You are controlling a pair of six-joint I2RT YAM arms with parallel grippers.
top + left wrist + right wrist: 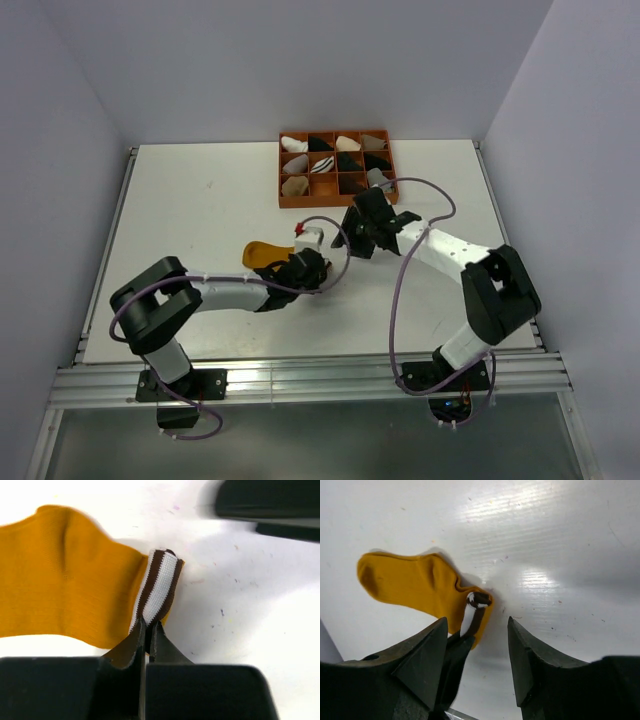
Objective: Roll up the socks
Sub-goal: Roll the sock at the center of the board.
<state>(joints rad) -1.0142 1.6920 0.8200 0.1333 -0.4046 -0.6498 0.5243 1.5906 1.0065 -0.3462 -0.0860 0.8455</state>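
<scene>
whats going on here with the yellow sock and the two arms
The left end effector is shut on the striped cuff of the mustard-yellow sock. The rest of the sock lies spread flat on the white table, so it is not yet rolled. The right end effector hangs open nearby, pointed at the sock and holding nothing. Behind the arms, an orange divided tray holds small sock bundles.

No readable text, label, brand, number or sign in any view
</scene>
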